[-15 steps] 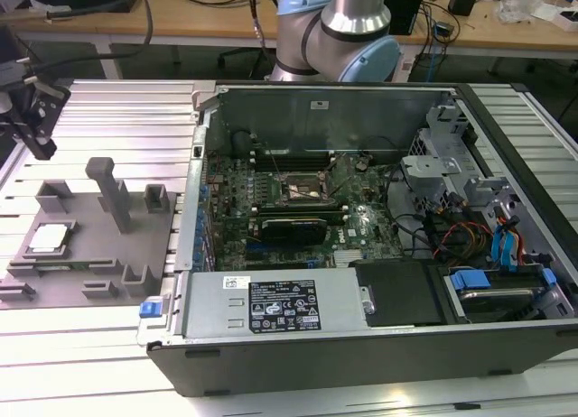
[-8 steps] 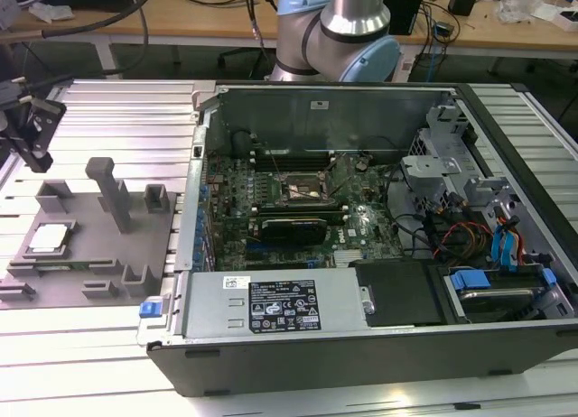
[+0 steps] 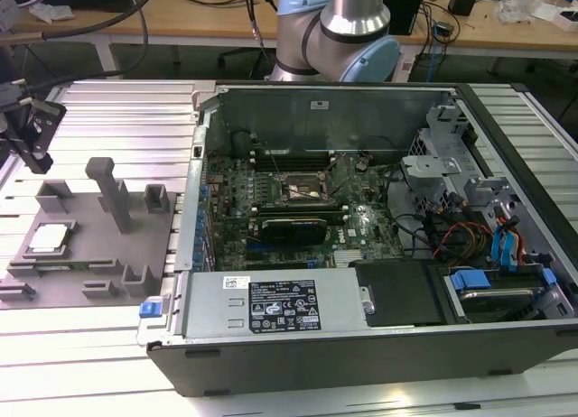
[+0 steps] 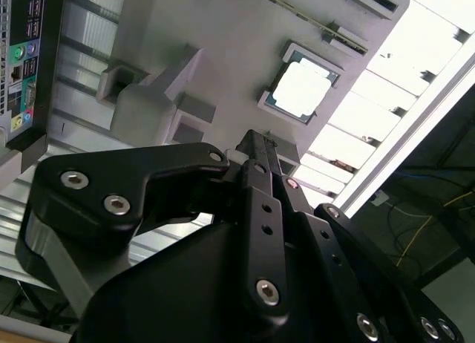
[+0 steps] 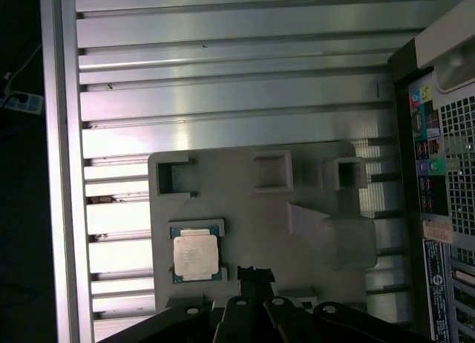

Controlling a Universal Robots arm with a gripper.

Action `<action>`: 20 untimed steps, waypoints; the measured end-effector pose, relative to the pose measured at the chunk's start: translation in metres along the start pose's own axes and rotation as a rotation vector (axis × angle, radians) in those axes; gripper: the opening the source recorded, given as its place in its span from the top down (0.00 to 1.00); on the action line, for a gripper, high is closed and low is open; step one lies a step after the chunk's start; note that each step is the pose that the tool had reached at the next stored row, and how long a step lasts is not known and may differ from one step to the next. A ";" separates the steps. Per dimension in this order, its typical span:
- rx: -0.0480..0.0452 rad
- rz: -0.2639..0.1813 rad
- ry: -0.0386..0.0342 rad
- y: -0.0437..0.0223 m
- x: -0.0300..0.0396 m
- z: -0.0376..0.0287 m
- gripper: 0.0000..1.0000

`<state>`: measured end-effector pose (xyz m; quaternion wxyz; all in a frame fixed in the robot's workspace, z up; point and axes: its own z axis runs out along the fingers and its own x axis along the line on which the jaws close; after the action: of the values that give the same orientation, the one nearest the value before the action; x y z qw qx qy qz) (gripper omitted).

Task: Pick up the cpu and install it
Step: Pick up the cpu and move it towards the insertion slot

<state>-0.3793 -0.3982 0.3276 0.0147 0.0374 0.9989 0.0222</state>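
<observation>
The cpu (image 3: 50, 237) is a small silver-topped square chip lying flat in a recess of the grey fixture plate (image 3: 90, 259), at the exterior view's left. Both wrist views look down on the cpu (image 5: 196, 254) (image 4: 304, 87), which lies untouched. My black gripper (image 3: 38, 153) hangs above the plate's far left corner, well clear of the chip. Its fingertips (image 5: 254, 273) (image 4: 256, 142) are together with nothing between them. In the open computer case, the dark square socket (image 3: 307, 189) sits on the green motherboard.
Grey posts and blocks (image 3: 110, 193) stand up from the fixture plate beside the chip. The open computer case (image 3: 361, 345) takes up the middle and right of the ribbed aluminium table (image 3: 117, 110), with cables, drive bays and a power supply inside.
</observation>
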 end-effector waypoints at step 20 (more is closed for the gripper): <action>-0.0004 0.000 -0.0041 -0.0076 0.0179 0.0306 0.89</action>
<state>-0.3967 -0.4031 0.2962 0.0167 0.0373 0.9989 0.0223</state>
